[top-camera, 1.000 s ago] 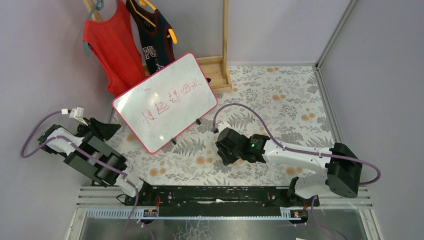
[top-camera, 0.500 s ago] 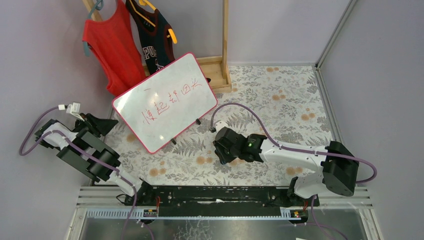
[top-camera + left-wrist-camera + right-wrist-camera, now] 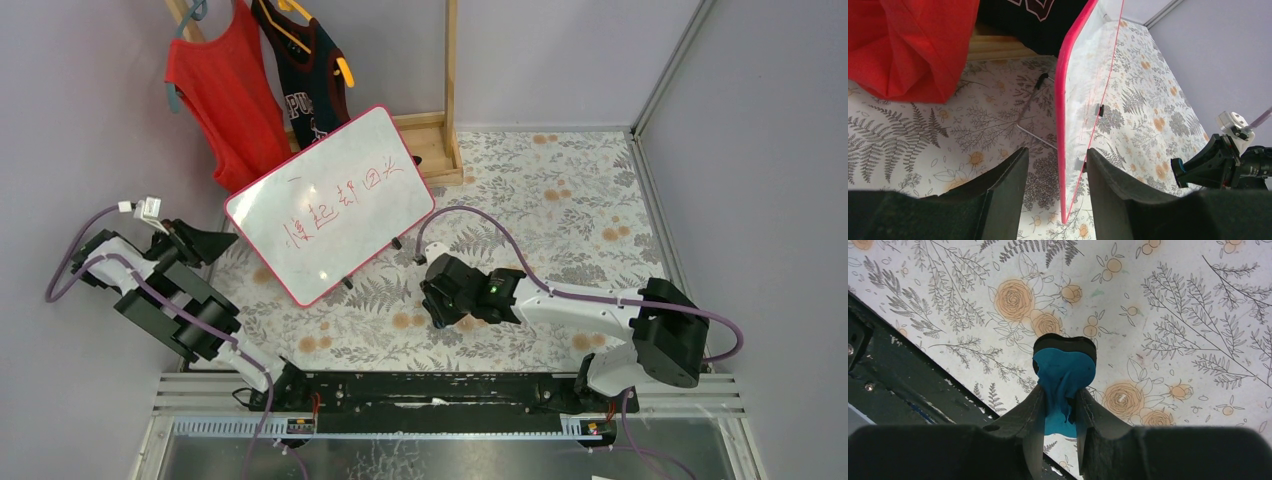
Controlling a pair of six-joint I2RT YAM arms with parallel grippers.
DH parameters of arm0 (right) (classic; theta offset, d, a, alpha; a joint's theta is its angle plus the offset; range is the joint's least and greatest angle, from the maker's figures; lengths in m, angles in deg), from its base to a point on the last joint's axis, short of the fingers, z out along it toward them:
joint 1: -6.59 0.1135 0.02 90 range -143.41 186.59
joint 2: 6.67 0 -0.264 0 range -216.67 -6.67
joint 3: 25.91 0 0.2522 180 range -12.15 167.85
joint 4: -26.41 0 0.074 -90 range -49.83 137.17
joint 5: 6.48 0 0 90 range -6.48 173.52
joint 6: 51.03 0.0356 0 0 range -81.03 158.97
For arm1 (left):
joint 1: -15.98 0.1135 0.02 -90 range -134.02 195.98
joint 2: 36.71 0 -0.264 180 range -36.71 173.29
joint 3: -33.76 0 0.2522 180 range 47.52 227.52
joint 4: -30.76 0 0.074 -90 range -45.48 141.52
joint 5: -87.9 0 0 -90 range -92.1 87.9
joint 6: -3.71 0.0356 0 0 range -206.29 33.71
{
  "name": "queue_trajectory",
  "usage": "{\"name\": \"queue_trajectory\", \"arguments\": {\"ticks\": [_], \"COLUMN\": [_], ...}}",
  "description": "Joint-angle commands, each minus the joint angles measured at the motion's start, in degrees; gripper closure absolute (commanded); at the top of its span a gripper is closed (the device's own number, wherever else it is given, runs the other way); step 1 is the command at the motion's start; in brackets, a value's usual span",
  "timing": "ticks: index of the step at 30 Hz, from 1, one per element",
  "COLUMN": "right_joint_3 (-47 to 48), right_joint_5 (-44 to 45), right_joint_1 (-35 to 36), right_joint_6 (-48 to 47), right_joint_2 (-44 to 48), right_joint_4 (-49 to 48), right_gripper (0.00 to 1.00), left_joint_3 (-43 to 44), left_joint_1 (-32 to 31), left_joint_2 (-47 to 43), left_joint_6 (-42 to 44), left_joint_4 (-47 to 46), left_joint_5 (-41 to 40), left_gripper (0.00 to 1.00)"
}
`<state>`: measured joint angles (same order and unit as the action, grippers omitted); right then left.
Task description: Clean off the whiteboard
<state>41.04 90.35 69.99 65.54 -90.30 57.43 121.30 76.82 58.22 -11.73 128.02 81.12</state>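
The whiteboard [image 3: 330, 205] stands tilted on small black feet at the back left, pink-framed, with red writing across it. My left gripper [image 3: 232, 243] is open just left of the board's lower-left edge. In the left wrist view that pink edge [image 3: 1064, 125] shows in the gap between the fingers of the left gripper [image 3: 1055, 152], apart from both. My right gripper [image 3: 437, 303] hangs low over the floral cloth, to the right of the board. It is shut on a blue eraser [image 3: 1064, 370] with a black pad on top, held between the tips of the right gripper [image 3: 1062, 390].
A red tank top [image 3: 225, 95] and a dark one [image 3: 310, 70] hang from a wooden rack [image 3: 450, 80] right behind the board. A black rail [image 3: 430, 390] runs along the near edge. Grey walls close in left, back and right.
My right gripper has shifted left toward the board with the eraser in it. The left gripper has edged slightly away from me, along the board's left edge, its jaws a touch narrower.
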Motion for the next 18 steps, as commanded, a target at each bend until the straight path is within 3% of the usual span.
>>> {"name": "queue_trajectory", "arguments": {"ticks": [1,18], "right_joint_3": [0.72,1.17], "right_joint_5": [-1.0,-0.7], "right_joint_1": [-0.2,-0.22], "right_joint_6": [-0.33,-0.38], "right_joint_2": [0.53,-0.39], "right_joint_4": [-3.13,-3.67], "right_gripper": [1.0,1.0], "left_joint_3": [3.44,6.61], "left_joint_1": [-1.25,-8.46], "left_joint_2": [1.54,5.7], "left_joint_6": [-2.3,-3.63], "left_joint_4": [-0.18,-0.18], "left_joint_5": [1.71,5.32], "left_gripper": [0.55,0.6]}}
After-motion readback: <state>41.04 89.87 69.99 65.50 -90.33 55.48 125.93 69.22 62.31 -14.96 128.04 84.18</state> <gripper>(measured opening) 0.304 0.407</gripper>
